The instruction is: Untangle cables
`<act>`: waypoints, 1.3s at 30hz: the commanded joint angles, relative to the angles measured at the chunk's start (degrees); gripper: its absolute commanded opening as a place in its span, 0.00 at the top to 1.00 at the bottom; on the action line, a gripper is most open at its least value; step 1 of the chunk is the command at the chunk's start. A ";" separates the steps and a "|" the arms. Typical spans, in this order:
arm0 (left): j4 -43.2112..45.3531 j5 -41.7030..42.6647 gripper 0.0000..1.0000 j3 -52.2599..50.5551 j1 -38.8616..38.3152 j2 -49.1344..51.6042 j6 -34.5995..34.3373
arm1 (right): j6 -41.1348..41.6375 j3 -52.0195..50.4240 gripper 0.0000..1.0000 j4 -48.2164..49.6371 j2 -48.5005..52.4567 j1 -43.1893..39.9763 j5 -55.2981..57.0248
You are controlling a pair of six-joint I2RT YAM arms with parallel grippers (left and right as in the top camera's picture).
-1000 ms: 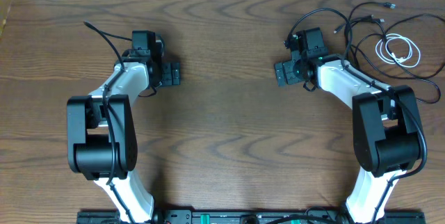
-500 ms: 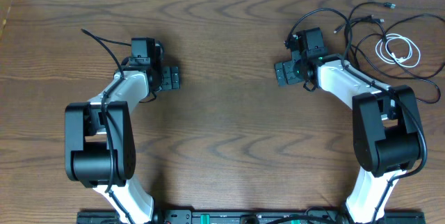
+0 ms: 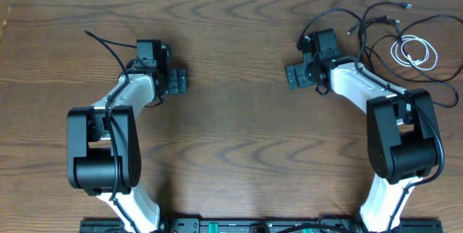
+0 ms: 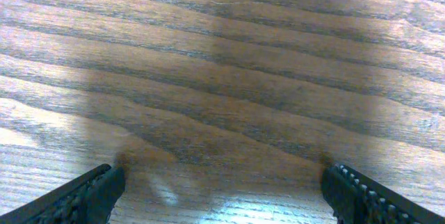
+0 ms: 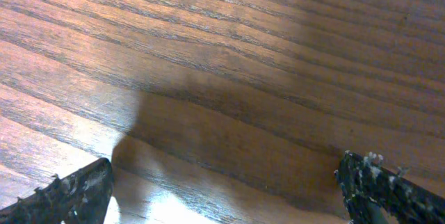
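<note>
The left gripper (image 3: 178,81) is spread wide and empty; its wrist view shows only bare wood grain between the fingers. The right gripper (image 3: 294,75) is spread the same way, holding nothing. Beyond the right arm, toward the far right corner of the worktop (image 3: 239,132), the black cables (image 3: 331,12) lie in loose overlapping loops, with the white cable (image 3: 416,51) coiled among them.

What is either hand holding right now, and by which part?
Nothing. The left hand and right hand are both open with only the table between their fingers; the cables lie untouched beyond the right arm.
</note>
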 commanded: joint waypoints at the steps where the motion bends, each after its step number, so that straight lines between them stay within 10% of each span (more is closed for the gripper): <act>1: -4.87 0.09 0.04 -7.26 0.31 7.43 -0.90 | 0.59 -0.72 0.01 -0.11 1.36 0.20 0.59; 24: -4.87 0.09 0.04 -7.30 0.35 6.54 -0.90 | 0.57 -0.72 0.01 -0.09 1.36 0.20 0.61; 39: -4.87 0.07 0.04 -7.30 0.35 -13.38 -0.90 | 0.59 -0.72 0.01 -0.09 1.36 0.20 0.61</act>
